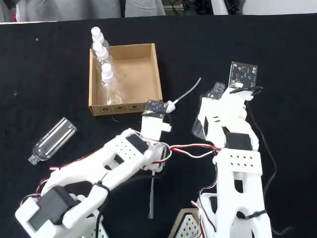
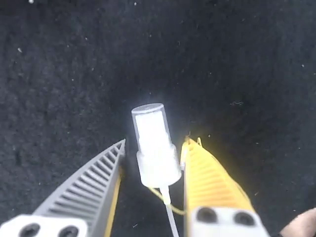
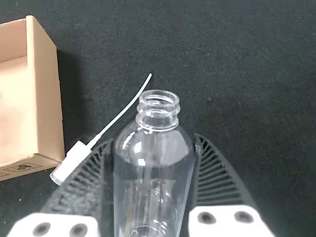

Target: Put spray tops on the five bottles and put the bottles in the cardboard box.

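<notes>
Black and lint-flecked, the bench (image 1: 277,39) runs to a far edge near the top of the high view, with a pale strip of room beyond it. Its widest open stretches lie to the right of the right arm (image 1: 237,163) and along the far side past the cardboard box (image 1: 124,107). A narrower lane separates the box's right wall from that arm. The left arm (image 1: 114,158) slants across the near bench toward the box's near right corner, and red and white wires (image 1: 193,148) hang between the two arms. A tan perforated plate (image 1: 185,223) sits at the near edge between their bases.

Three capped bottles (image 1: 108,82) are in the box, lined along its left wall. An uncapped bottle (image 1: 52,140) lies on its side well to the left of the left arm. The right pincer (image 3: 153,138) is clenched on a clear bottle (image 3: 153,173), whose open neck points away from the wrist. A loose spray top (image 3: 71,160) lies on the bench just beside that pincer, near the box corner, its tube slanting off past the bottle neck. The left pincer (image 2: 155,141) is released around a second spray top (image 2: 150,123). The yellow finger (image 2: 207,182) touches its collar, the grey finger (image 2: 94,182) stands slightly apart, and the tube runs back toward the wrist.
</notes>
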Robot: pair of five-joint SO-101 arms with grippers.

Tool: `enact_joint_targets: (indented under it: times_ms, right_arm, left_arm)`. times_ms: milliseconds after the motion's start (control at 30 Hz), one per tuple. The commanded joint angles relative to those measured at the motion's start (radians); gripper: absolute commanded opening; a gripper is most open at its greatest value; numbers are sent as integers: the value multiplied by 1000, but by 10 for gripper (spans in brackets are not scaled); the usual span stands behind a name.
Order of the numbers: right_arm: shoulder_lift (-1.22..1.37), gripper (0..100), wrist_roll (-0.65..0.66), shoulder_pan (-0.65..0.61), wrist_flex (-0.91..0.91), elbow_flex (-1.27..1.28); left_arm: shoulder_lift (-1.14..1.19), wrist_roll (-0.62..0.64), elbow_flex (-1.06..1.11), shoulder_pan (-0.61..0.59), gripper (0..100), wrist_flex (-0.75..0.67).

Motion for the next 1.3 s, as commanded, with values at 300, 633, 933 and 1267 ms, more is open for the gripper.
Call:
enact_joint_targets:
  times_ms: [300, 633, 933, 1267]
  right_arm:
    - [-39, 91, 0, 23, -29, -15]
    - [-39, 91, 0, 23, -29, -15]
    - [-39, 92, 0, 23, -29, -15]
    - [-39, 92, 0, 23, -29, -15]
  left_arm:
    - [3, 14, -108, -2, 165, 152]
    - [5, 6, -108, -4, 100, 143]
    - [150, 6, -199, -4, 95, 157]
    - [250, 5, -358, -4, 94, 324]
